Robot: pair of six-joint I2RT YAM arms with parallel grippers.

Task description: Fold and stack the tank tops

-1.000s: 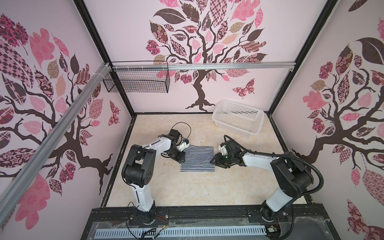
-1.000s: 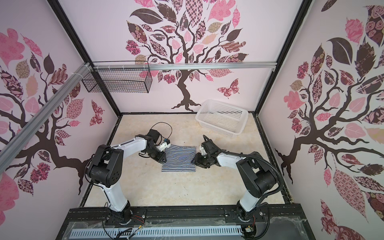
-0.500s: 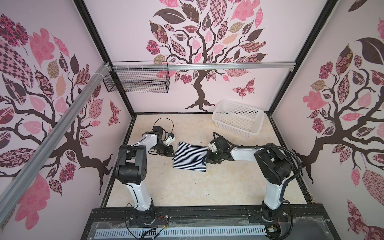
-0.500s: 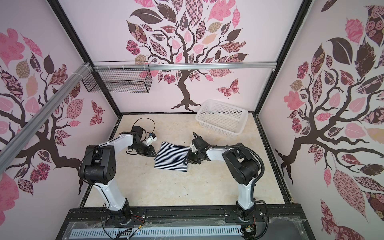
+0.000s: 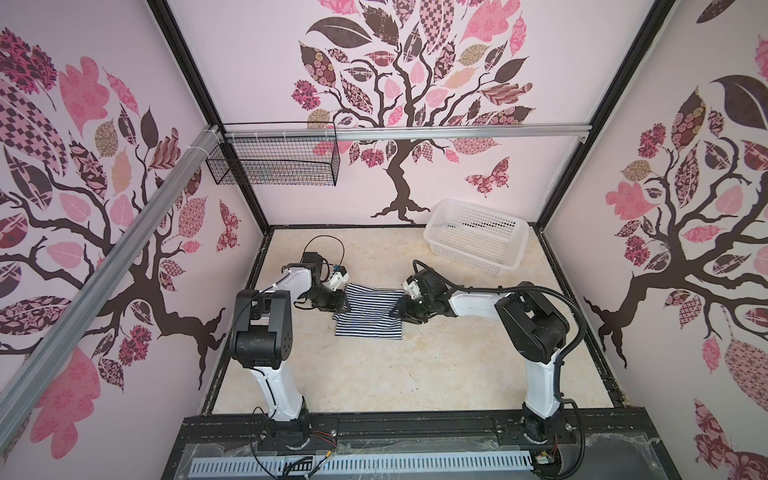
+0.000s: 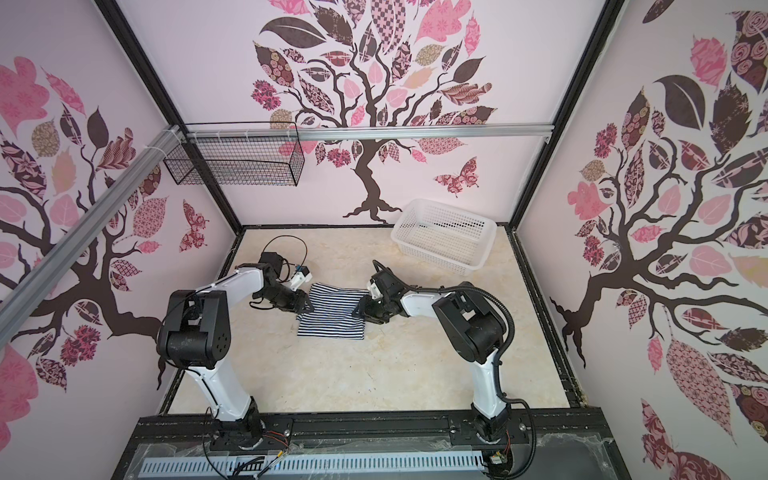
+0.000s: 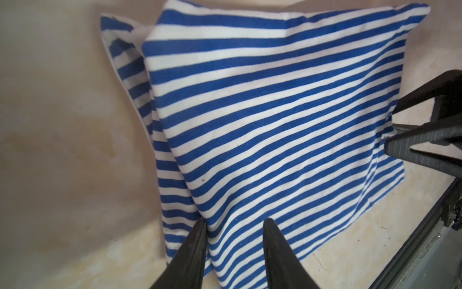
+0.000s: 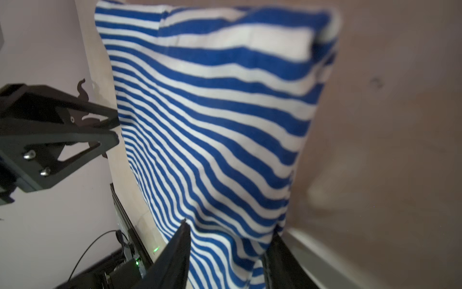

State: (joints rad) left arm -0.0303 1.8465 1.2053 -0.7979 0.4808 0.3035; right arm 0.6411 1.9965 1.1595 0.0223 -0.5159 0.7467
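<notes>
One striped tank top (image 5: 370, 318) shows, folded into a rough rectangle. I cannot tell whether a second one lies among its layers. It rests on the table (image 5: 374, 395) about midway between the left and right edges, nearer the far edge than the near one. It is well apart from the white basket (image 5: 465, 255) in the far right corner.

The left gripper (image 7: 235, 225) stands at the cloth's left edge, its jaws parted with the striped edge between them. The right gripper (image 8: 231, 227) stands at the opposite edge, its jaws also apart, with the middle of that edge slumped into the gap. Neither looks clamped.

The fabric looks like thin, limp jersey: light, not fragile, and likely to sag and crease wherever it is unsupported. The stacked layers will probably slide over one another. A good hold would likely pinch through every layer at two matching corners, with the jaws closed almost fully.
</notes>
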